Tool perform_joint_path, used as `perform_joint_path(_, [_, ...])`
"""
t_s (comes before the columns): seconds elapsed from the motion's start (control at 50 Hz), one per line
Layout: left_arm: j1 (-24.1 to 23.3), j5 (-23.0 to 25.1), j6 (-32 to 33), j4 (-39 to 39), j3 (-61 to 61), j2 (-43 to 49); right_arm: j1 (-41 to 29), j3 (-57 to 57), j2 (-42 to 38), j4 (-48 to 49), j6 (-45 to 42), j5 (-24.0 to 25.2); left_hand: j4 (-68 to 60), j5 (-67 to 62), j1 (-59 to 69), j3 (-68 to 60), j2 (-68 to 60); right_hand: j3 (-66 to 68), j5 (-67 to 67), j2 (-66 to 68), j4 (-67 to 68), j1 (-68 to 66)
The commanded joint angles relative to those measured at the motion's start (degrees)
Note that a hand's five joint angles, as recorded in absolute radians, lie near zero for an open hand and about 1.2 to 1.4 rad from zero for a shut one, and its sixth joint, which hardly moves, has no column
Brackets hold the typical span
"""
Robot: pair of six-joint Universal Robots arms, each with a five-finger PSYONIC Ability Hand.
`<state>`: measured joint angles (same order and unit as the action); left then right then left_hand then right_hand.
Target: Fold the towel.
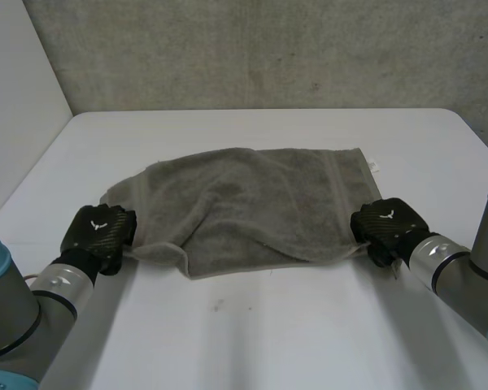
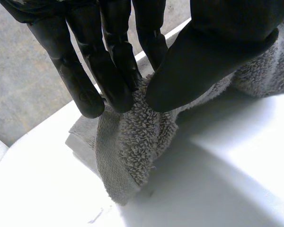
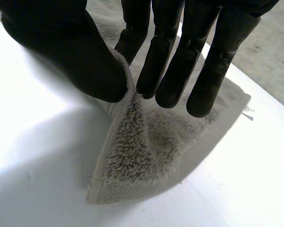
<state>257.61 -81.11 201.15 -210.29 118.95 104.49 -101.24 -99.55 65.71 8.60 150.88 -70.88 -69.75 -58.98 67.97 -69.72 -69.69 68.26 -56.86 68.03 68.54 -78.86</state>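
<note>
I am pinching the grey towel with both hands. It is lying rumpled on the smooth white table, stretching between my hands and reaching out beyond my fingertips. My left hand is grasping the near corner on its side, and my right hand is grasping the opposite near corner.

The cloth is showing as thick looped terry, nubbly and soft, with a flat woven band crossing it near my right hand and a hemmed border.

The head view is giving me the whole crumpled outline and the glossy, weave-patterned black backs of my hands. The wrist views are giving me the grips themselves. My left thumb is pressing a bunched fold of pile against my straight left fingers. My right thumb is squeezing a raised ridge of cloth against my right fingers, so the corner is draping down to the table like a tent. Beyond those fingertips a small white tag is sticking out from the towel's edge.
</note>
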Motion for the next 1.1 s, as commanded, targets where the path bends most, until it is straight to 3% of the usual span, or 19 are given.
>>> perform_joint_path(0.02, [2.54,-0.54,0.38,-0.12,-0.48,-1.4,3.24,0.32,-0.76,1.41,8.46,0.22,-10.25,-11.02,12.03,-10.28,-10.31,-0.82,-0.58,-0.59,-1.1,11.42])
perform_joint_path(0.1, [4.48,-0.63,0.3,-0.38,-0.65,-1.4,4.12,1.55,-2.52,0.8,10.48,-0.83,-10.25,-11.02,12.03,-10.28,-10.31,-17.74,16.33,-17.51,-18.02,28.33])
perform_joint_path(0.3, [6.24,-0.63,0.12,-1.26,-0.92,-1.4,6.75,1.9,-2.61,-0.95,12.14,-0.92,-10.25,-11.02,12.03,-10.28,-10.31,-25.89,24.48,-25.66,-26.16,36.48])
perform_joint_path(0.4, [6.06,-0.63,0.12,-1.17,-0.65,-1.4,6.75,2.87,-3.75,-2.89,15.76,-0.31,-10.25,-11.02,12.03,-10.28,-10.31,-20.16,18.76,-19.94,-20.44,30.76])
perform_joint_path(0.44, [5.63,-0.54,0.12,-1.17,-0.39,-1.4,6.67,3.13,-4.1,-4.38,16.28,-0.13,-10.25,-11.02,12.03,-10.28,-10.31,-1.27,-0.14,-1.04,-1.55,11.86])
perform_joint_path(0.46, [5.63,-0.54,0.12,-1.17,-0.39,-1.4,6.67,3.13,-4.1,-4.39,16.28,-0.13,-10.25,-11.02,12.03,-10.28,-10.31,-1.16,-0.25,-0.93,-1.44,11.75])
perform_joint_path(0.48, [5.54,-0.63,0.12,-1.17,-0.39,-1.4,6.67,3.22,-4.1,-5.0,16.2,-0.13,-10.25,-11.02,12.03,-10.28,-10.31,11.61,-13.01,11.84,11.33,-1.01])
perform_joint_path(0.62, [5.54,-0.63,0.21,-1.08,-0.21,-1.4,6.75,3.57,-2.43,-5.97,16.02,0.31,-10.25,-11.02,12.03,-10.28,-10.31,11.74,-13.14,11.97,11.46,-1.14])
perform_joint_path(0.82, [5.98,-0.8,0.21,-0.38,0.05,-2.98,7.37,1.64,9.5,-4.65,9.18,0.31,-10.25,-11.02,12.03,-10.28,-10.31,11.74,-13.14,11.97,11.46,-1.14])
perform_joint_path(0.94, [5.89,-0.89,0.38,0.59,0.93,-10.8,7.72,2.34,18.13,-5.79,6.97,0.13,-10.25,-11.02,12.03,-10.28,-10.31,11.74,-13.14,11.97,11.46,-1.14])
perform_joint_path(1.06, [5.8,-1.42,0.38,7.68,0.23,-22.99,7.72,6.56,28.33,-14.84,1.96,0.13,-10.25,-11.02,12.03,-10.28,-10.31,11.74,-13.14,11.97,11.46,-1.14])
perform_joint_path(1.1, [5.71,-1.33,0.38,10.17,-0.13,-25.66,8.33,9.36,31.39,-22.1,-1.63,0.39,-10.25,-11.02,12.03,-10.28,-10.31,11.74,-13.14,11.97,11.46,-1.14])
